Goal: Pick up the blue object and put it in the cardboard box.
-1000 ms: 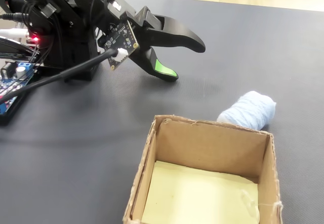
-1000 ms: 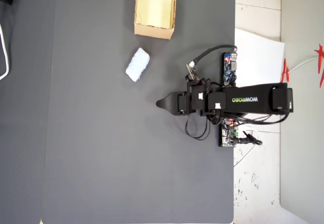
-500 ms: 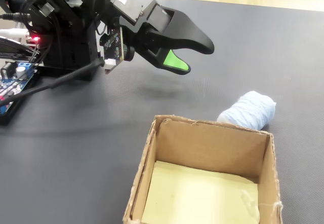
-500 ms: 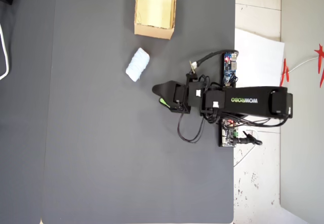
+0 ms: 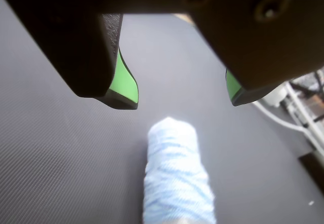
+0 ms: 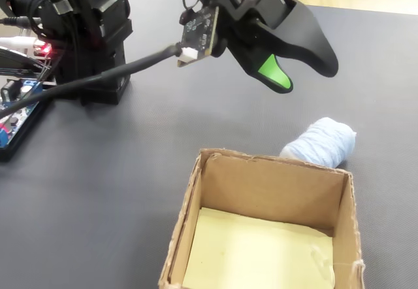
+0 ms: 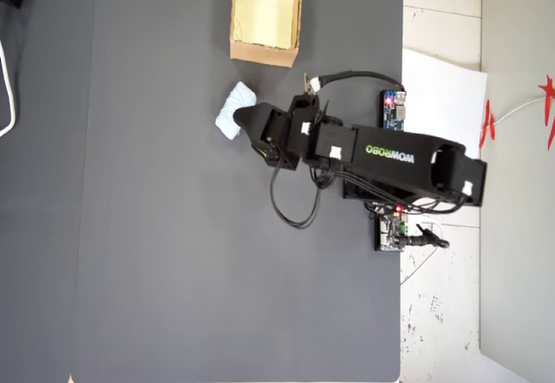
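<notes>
- Green-lined jaws of our gripper (image 5: 182,100) stand spread in the wrist view, with nothing between them; the bundle (image 5: 174,176) lies on the mat (image 5: 55,148) just below and ahead of the gap, its long axis pointing back towards us.
- Over the last second we have lifted off the mat and swung across towards the bundle; before that the gripper sat low and well apart from it.
- We judge this to be the approach: the reach is nearly done, and the descent and the closing are not yet begun.
- In the fixed view, going left to right, the arm's base (image 6: 85,34) and its cables sit behind the gripper (image 6: 297,73), the box (image 6: 261,237) lies below and in front of it, and the bundle (image 6: 320,144) rests under the jaw tips, touching or just beside the box's far wall; we cannot tell which.
- From overhead the gripper (image 7: 251,127) overlaps the bundle (image 7: 229,114), with the box (image 7: 265,52) near, beyond it.
- Nothing else lies between the gripper and the bundle. The box wall beside the bundle could catch a jaw as we come down.
</notes>
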{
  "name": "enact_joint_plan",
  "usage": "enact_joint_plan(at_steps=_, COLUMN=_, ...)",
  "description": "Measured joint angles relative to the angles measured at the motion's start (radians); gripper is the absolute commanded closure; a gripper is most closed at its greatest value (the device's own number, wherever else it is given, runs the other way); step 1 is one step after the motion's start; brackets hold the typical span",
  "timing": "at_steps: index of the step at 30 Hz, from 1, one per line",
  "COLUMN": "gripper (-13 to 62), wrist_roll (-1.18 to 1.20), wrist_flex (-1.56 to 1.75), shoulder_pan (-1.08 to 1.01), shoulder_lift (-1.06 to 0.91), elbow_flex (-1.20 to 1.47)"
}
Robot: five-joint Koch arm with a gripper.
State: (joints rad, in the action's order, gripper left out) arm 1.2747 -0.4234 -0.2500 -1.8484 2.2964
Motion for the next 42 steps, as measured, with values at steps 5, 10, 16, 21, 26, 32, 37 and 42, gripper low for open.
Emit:
enact_joint_plan(at_steps=5, gripper=15.5, wrist_roll=0.0, wrist_flex=-0.026, shoulder_pan=-0.02, shoulder_lift=0.095, elbow_flex=-0.071)
enact_joint_plan(at_steps=10, gripper=15.5, wrist_roll=0.0, wrist_flex=-0.026, shoulder_pan=-0.06, shoulder_lift=0.227, elbow_flex=-0.129)
enact_joint_plan(at_steps=16, gripper=15.8, wrist_roll=0.023, wrist_flex=-0.021, shoulder_pan=-0.084, shoulder_lift=0.344, elbow_flex=-0.153)
enact_joint_plan(at_steps=21, gripper=20.0, wrist_roll=0.017, wrist_flex=-0.026, shoulder_pan=-0.098, shoulder_lift=0.396, elbow_flex=-0.201)
enact_joint_plan(at_steps=26, gripper=30.8, wrist_roll=0.026, wrist_flex=-0.008, shoulder_pan=-0.097, shoulder_lift=0.426, elbow_flex=-0.23)
enact_joint_plan(at_steps=32, gripper=50.9, wrist_roll=0.028, wrist_flex=0.067, shoulder_pan=-0.115, shoulder_lift=0.439, elbow_flex=-0.23)
enact_joint_plan(at_steps=37, gripper=53.6, wrist_roll=0.052, wrist_flex=0.247, shoulder_pan=-0.135, shoulder_lift=0.434, elbow_flex=-0.181)
enact_joint_plan(at_steps=42, gripper=53.5, wrist_roll=0.097, wrist_flex=0.4, shoulder_pan=-0.135, shoulder_lift=0.368, elbow_flex=-0.098)
